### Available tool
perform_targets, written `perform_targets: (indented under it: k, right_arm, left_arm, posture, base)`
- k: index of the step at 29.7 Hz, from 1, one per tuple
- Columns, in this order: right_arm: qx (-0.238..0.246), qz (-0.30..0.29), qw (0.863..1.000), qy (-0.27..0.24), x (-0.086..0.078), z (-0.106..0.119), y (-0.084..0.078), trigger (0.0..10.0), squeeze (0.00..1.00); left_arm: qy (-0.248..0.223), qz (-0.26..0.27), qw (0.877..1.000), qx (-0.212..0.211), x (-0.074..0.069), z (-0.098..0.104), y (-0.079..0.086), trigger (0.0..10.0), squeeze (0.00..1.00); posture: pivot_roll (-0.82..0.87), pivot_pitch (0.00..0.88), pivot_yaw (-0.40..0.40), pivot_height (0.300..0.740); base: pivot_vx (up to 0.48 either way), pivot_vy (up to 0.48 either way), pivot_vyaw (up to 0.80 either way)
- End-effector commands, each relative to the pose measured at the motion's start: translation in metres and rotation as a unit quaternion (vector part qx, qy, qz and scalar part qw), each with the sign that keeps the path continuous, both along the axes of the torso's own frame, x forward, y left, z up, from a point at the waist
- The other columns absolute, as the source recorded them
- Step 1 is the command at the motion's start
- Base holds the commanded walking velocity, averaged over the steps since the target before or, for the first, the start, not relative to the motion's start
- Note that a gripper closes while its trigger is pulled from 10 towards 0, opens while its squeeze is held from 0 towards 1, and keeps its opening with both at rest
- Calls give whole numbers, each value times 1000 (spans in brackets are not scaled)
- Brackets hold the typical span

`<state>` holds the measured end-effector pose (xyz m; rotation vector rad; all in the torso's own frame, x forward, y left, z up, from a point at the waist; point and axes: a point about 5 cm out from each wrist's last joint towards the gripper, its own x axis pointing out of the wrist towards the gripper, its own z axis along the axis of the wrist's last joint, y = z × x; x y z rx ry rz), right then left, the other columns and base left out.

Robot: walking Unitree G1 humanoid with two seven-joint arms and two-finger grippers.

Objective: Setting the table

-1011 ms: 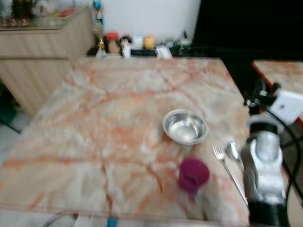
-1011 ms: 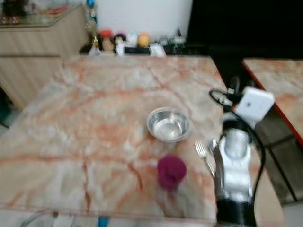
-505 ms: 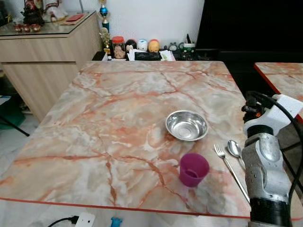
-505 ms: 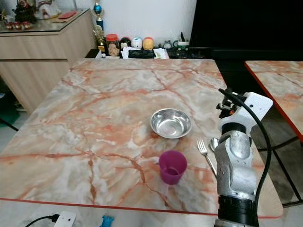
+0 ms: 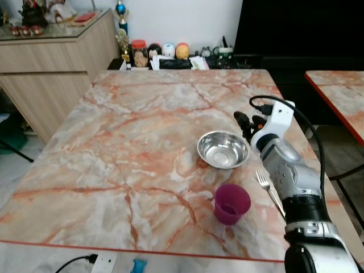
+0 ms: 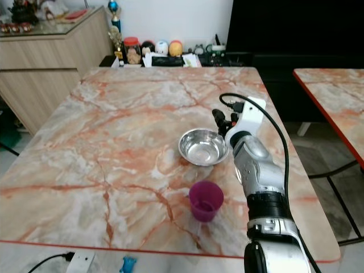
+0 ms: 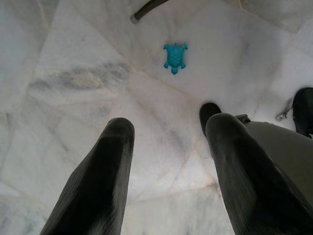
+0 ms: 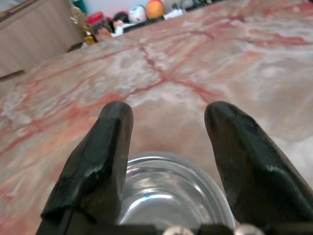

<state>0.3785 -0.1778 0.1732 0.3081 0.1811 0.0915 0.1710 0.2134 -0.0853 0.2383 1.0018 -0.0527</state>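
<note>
Marble desk (image 5: 142, 142), place setting grouped at its near right. Steel bowl (image 5: 223, 149) sits right of centre, purple cup (image 5: 232, 203) just nearer than it, fork (image 5: 266, 185) to the right of both, mostly hidden behind the right arm.

Right gripper (image 8: 166, 142) hovers low at the bowl's right rim, fingers spread wide, nothing held; the wrist view looks across the bowl toward the far edge.

Risks, my read:
- Bowl is light, smooth steel on polished marble. If one finger lands on the rim before the other, it likely skates left or flips instead of seating.
- Forearm lies over the fork. A sweep or drop here could drag it off the right edge.
- Cup is close to the bowl; a shoved bowl could knock it over.

Left gripper (image 7: 166, 161) hangs idle over the floor, fingers apart, empty, a small teal turtle toy (image 7: 175, 57) below.
</note>
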Motion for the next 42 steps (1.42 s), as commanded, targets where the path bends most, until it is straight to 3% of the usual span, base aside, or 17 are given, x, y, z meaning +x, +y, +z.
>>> perform_targets:
  k: [1, 8, 16, 20, 31, 42]
  right_arm:
    - [3, -19, 1000, 19, 3, 1, -8, 10000, 0]
    - [-39, -38, 998, 40, 2, -4, -29, 10000, 0]
    - [-45, -8, 997, 69, -10, -21, -30, 10000, 0]
    - [12, 4, 996, 85, -19, -31, -30, 10000, 0]
    - [5, 9, 995, 102, -29, -40, -34, 10000, 0]
    - [33, 28, 994, 103, -28, -43, -26, 10000, 0]
  left_arm:
    - [4, -4, 1000, 5, -2, 0, 3, 10000, 0]
    - [4, 0, 1000, 4, -3, 0, 4, 10000, 0]
    - [3, -2, 1000, 2, -2, 0, 3, 10000, 0]
    - [7, -4, 1000, 3, -3, -1, 2, 10000, 0]
    - [6, -2, 1000, 4, -4, -1, 2, 10000, 0]
    - [4, -4, 1000, 3, -4, -2, 1, 10000, 0]
  posture:
    - [-42, 4, 30, 740]
    - [-44, 10, 26, 740]
    - [-50, 14, 26, 740]
    - [-52, 15, 27, 740]
    - [-47, 17, 28, 740]
    - [-41, 18, 26, 740]
  base:
    - [0, 0, 0]
    - [0, 0, 0]
    - [0, 0, 0]
    - [0, 0, 0]
    - [0, 0, 0]
    - [0, 0, 0]
